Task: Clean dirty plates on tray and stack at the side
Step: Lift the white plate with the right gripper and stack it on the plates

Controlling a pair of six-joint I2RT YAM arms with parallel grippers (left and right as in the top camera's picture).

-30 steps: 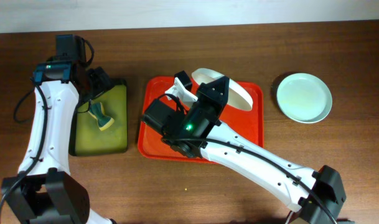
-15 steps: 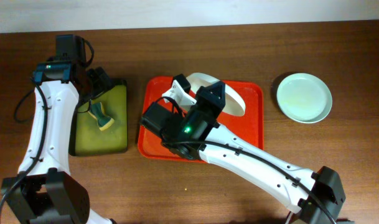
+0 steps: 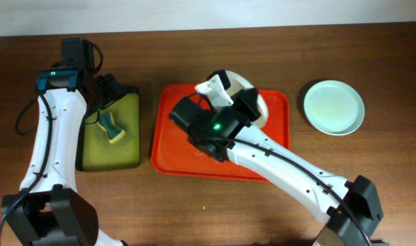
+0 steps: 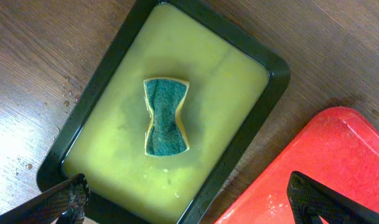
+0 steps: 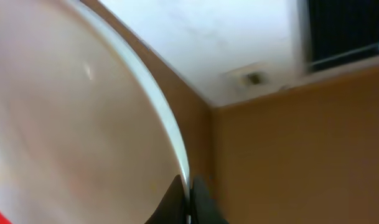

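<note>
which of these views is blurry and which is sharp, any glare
Right wrist: soft and out of focus, the plate so close that it fills the left half as a pale smear. Left wrist: sharp, with the grain of the table and the sponge crisp, and a mild sheen on the yellow-green tray. Overhead: evenly lit, no strong glare.

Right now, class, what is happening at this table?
The right gripper is shut on the rim of a white plate, held tilted over the red tray. The left gripper hangs open above a sponge in the yellow-green tray. A mint plate sits on the table beside the red tray.
</note>
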